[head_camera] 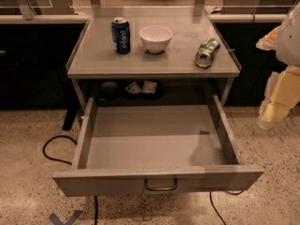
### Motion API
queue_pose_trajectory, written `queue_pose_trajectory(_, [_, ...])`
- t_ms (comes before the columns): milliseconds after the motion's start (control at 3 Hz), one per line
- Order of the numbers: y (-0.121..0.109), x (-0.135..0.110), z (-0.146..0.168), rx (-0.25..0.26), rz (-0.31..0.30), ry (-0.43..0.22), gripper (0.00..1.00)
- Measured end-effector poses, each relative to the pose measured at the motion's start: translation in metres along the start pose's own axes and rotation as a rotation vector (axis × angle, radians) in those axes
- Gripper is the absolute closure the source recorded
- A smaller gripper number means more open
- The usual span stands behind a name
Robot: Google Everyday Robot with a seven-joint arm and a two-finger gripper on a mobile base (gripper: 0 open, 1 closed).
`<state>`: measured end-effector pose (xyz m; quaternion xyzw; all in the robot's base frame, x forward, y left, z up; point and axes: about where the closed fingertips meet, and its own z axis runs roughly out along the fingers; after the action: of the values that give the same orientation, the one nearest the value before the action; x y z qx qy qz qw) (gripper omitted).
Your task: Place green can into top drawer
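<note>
The green can, dented, green and silver, lies on its side at the right of the counter top, silver end toward me. The top drawer is pulled wide open below the counter, with a flat front panel and a curved wire handle. The front of its inside holds nothing. My gripper hangs at the right edge of the view, pale yellow, off to the right of the drawer and above the can's level. It holds nothing that I can see.
A blue can stands upright at the counter's left. A white bowl sits next to it at the middle. Black cables lie on the speckled floor left of the drawer. Dark cabinets flank the counter.
</note>
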<state>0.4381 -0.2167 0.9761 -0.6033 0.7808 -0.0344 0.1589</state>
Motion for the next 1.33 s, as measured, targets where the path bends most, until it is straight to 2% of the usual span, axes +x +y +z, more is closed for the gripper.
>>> queue_pose_trajectory(333, [0.0, 0.0, 0.0, 0.0, 0.0, 0.0, 0.0])
queue_pose_trajectory(667, [-0.019, -0.007, 0.002, -0.031, -0.031, -0.009, 0.0])
queue_pose_trajectory(1000, [-0.063, -0.024, 0.01, -0.048, -0.042, -0.014, 0.0])
queue_pose_trajectory(1333, [-0.116, -0.04, 0.021, -0.019, -0.002, -0.059, 0.0])
